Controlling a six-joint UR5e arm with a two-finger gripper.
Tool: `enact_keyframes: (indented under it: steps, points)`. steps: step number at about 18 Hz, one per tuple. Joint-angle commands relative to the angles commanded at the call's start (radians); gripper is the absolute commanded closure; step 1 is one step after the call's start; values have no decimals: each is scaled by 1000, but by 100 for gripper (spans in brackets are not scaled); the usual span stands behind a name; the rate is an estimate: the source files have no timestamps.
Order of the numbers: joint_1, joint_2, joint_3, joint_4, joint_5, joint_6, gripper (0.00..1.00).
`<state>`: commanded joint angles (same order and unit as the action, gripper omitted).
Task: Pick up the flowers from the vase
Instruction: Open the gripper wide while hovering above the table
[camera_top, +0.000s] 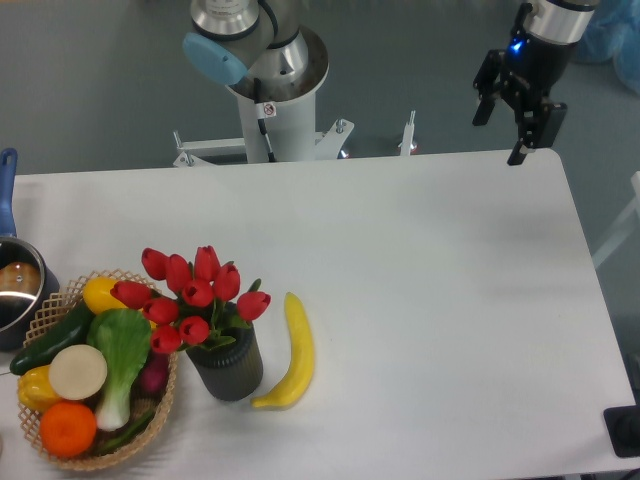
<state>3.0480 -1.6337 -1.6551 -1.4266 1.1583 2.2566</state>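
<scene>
- One pot (14, 290) sits at the table's left edge, cut off by the frame; its blue handle (7, 172) points toward the far side.
- Just right of it stands a basket (60, 300) near the front-left corner, packed with vegetables and an orange (68, 428); its lower rim lies close to the front edge of the table (420, 300).
- Touching the basket's right side is the vase (230, 368), dark and upright, its mouth mostly hidden by leaves.
- Red flowers (195, 293) stand in the vase, heads closed, spreading wider than it and leaning out over the basket's vegetables.
- A banana (291, 352) lies just right of the vase, apart from it, running roughly front to back.
- From the banana rightward the white top is bare all the way to the right edge and far corner.
- Behind the far edge, above the middle-left, rises the arm's base (270, 90).
- The gripper (502, 138) hangs at the far right corner, above the table's rim, well apart from the flowers.
- Its two fingers are spread with a clear gap and grasp nothing; they touch nothing that I can see.
- The arm above the gripper is cut off by the top of the frame.
</scene>
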Motion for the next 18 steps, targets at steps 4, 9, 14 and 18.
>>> enact_keyframes:
  steps: [4, 9, 14, 18]
  points:
    - [-3, 2, 5, 2, -41, -151, 0]
    - [-2, -2, 6, 2, -175, -274, 0]
    - [-3, -9, 5, 2, -299, -479, 0]
    - [-17, -14, -2, 0, -372, -534, 0]
